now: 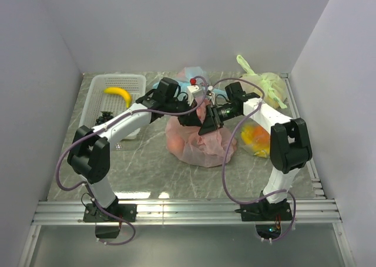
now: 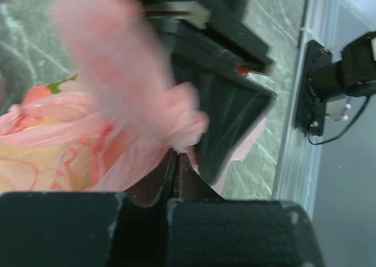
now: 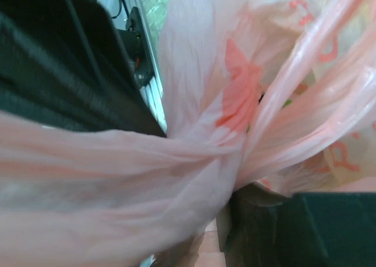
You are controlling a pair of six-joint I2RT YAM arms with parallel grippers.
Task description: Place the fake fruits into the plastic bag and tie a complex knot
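Note:
The pink plastic bag (image 1: 200, 142) sits mid-table with fake fruits showing through its film, an orange one with a green leaf (image 2: 36, 94) among them. Both grippers meet above its top. My left gripper (image 1: 189, 119) (image 2: 175, 154) is shut, pinching a pink handle end at its tips. The handle strands cross in a twisted knot (image 3: 238, 152) right over my right gripper (image 1: 207, 125) (image 3: 226, 226). Its jaws stand apart, with pink film draped across them and hiding one finger. A yellow banana (image 1: 117, 94) and a dark grape bunch (image 1: 106, 117) lie in the white basket (image 1: 94, 105).
A pale green tied bag (image 1: 265, 86) stands at the back right. A light blue bag (image 1: 156, 86) peeks out behind the arms. Orange and yellow fruits in clear film (image 1: 255, 137) lie right of the pink bag. White walls close three sides.

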